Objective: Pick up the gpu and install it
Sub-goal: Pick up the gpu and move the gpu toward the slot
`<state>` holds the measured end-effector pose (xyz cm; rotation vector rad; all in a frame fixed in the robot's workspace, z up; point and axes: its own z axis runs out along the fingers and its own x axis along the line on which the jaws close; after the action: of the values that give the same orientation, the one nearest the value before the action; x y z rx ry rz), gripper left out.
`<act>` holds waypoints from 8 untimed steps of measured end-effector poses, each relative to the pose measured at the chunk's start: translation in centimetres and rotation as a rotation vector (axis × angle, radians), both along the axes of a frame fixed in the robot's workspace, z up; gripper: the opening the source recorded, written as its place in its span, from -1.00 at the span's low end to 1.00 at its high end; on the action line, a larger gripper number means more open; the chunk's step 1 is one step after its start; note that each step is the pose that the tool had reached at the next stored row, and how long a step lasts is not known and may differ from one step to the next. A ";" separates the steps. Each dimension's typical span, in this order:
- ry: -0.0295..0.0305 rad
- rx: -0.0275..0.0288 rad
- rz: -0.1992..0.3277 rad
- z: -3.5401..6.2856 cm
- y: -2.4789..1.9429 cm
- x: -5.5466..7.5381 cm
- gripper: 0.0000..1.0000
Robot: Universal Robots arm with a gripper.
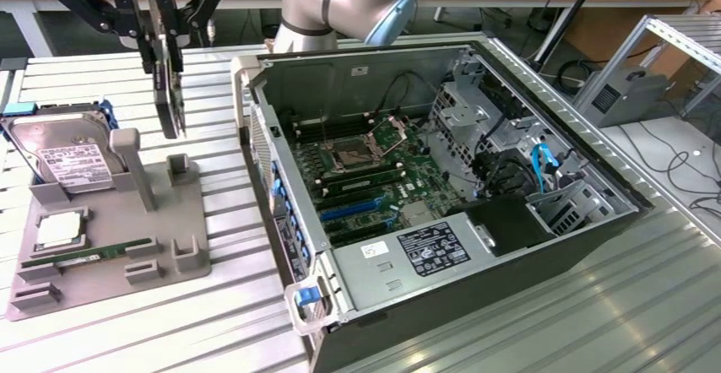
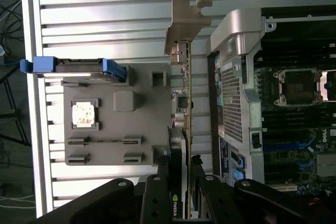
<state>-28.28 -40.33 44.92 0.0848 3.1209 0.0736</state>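
Black two-finger gripper point(image 1: 161, 48) half-closed, clamping thin dark rectangular gpu point(image 1: 171, 107); long axis hangs vertical, open grey computer case point(image 1: 327, 82) at four o'clock.

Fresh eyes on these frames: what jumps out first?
The end effector clamps the gpu on edge, hanging above the grey holder tray at the exterior view's left. Beside it the open computer case bares its motherboard, and a hard drive stands in the tray.
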 end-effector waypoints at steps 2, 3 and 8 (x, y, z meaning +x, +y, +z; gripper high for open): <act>0.0000 0.0000 0.000 0.00 0.00 0.5 -0.47; 0.0000 0.0000 0.000 0.00 0.00 0.6 -0.47; 0.0001 0.0000 0.000 0.00 0.00 1.4 -0.47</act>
<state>-26.87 -40.33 44.93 0.0850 3.1210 0.0735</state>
